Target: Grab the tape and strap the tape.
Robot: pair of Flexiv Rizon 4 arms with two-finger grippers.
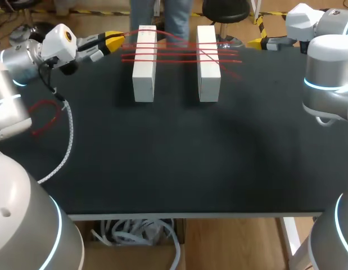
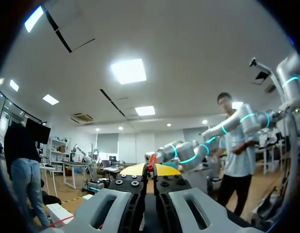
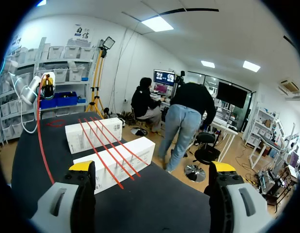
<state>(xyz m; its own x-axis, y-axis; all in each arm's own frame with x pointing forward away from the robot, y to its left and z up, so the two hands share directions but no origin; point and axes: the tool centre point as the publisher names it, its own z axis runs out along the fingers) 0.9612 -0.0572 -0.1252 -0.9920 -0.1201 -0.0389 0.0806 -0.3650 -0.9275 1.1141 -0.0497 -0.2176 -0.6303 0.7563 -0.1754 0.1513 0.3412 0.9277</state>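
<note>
Left gripper [image 1: 116,40]: upper left of the head view, level with the far end of the blocks. In its own wrist view the two yellow tips are pressed together on a bit of red, so it is clenched on the tape [image 1: 179,53].
Tape: thin and red. One end is pinched in the left gripper, and several separate strands run across both blocks in the upper middle of the head view. The held strand slants over the right block [image 1: 208,67] and ends on the table [image 1: 174,163] just past it.
Left block [image 1: 144,67]: white and long, lying parallel to the right one and well apart from it. The far ends of both reach the table's back edge.
Right gripper [image 3: 151,166]: fingers spread wide with nothing between them — released. The blocks lie ahead of it. In the head view it sits at the upper right, and only one yellow tip can be made out.
Red loop [image 1: 45,115]: lies on the table at the middle left, partly behind the left arm. Whether it joins the strands cannot be told.
Cable [image 1: 67,140]: white and braided, hanging from the left arm — its lower end is hidden behind the arm's base.
</note>
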